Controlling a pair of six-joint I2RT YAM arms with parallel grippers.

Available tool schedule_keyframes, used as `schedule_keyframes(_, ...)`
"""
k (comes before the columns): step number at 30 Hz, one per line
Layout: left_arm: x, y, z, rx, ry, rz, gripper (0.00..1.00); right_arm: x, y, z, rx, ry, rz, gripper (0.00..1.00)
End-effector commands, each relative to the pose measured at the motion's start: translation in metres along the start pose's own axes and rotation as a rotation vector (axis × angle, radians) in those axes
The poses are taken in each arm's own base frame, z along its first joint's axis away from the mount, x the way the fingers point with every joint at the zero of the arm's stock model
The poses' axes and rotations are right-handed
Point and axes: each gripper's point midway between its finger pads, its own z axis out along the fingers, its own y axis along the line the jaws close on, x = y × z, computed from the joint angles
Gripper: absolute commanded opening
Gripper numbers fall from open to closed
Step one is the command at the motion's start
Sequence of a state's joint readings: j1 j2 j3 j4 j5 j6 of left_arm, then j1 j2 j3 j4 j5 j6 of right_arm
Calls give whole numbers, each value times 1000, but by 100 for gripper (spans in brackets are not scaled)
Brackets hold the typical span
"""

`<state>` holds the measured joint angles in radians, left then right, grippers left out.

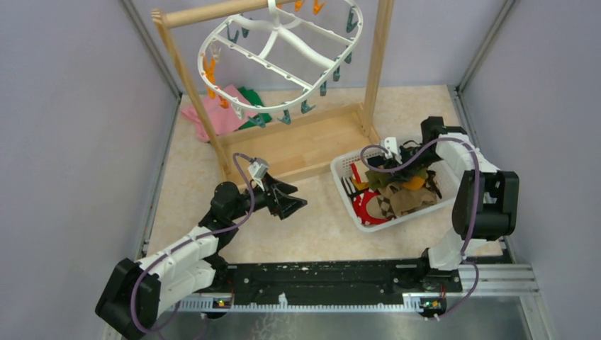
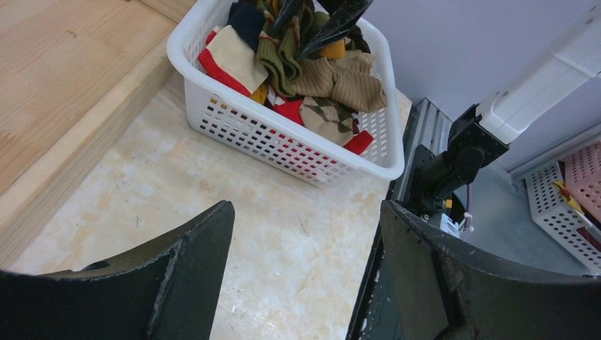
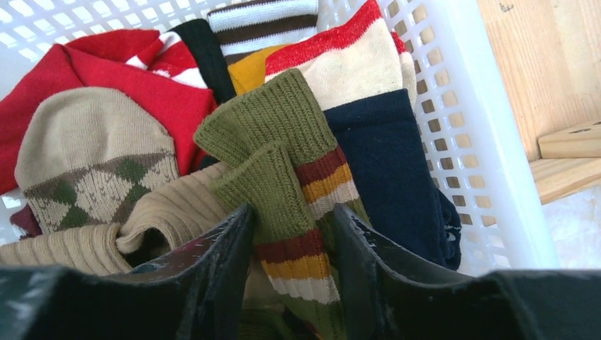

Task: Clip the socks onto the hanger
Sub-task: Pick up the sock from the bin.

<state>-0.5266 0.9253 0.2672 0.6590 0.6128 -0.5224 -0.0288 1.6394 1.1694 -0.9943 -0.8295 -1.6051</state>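
Note:
The socks (image 1: 397, 193) lie heaped in a white slotted basket (image 1: 345, 164) at the right. My right gripper (image 1: 400, 170) reaches down into the heap. In the right wrist view its gripper (image 3: 290, 209) is closing around an olive sock with red, yellow and white stripes (image 3: 301, 163), which lies uncompressed between the fingers. The hanger (image 1: 269, 64), a white oval ring with teal and orange clips, hangs from the wooden rack at the back. My left gripper (image 1: 298, 205) hovers open over bare tabletop left of the basket, empty (image 2: 305, 205).
The wooden rack's base board (image 1: 305, 138) lies between the hanger and the basket. Pink and green folded cloths (image 1: 227, 106) sit behind the rack's left post. Grey walls close in both sides. Another slotted basket (image 2: 567, 205) stands off the table at the right.

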Motion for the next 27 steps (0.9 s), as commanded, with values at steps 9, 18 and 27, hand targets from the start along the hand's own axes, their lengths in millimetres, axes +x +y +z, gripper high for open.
schedule_keyframes(9, -16, -26, 1, 128, -69, 65, 82, -29, 26, -24, -55, -13, 49, 0)
schedule_keyframes(18, -25, -73, -11, 327, -189, 196, 81, -85, 30, -62, 87, -86, -6, 0)
schedule_keyframes(27, -28, -85, -9, 356, -225, 278, 82, -81, 24, -44, 149, -128, 39, 11)
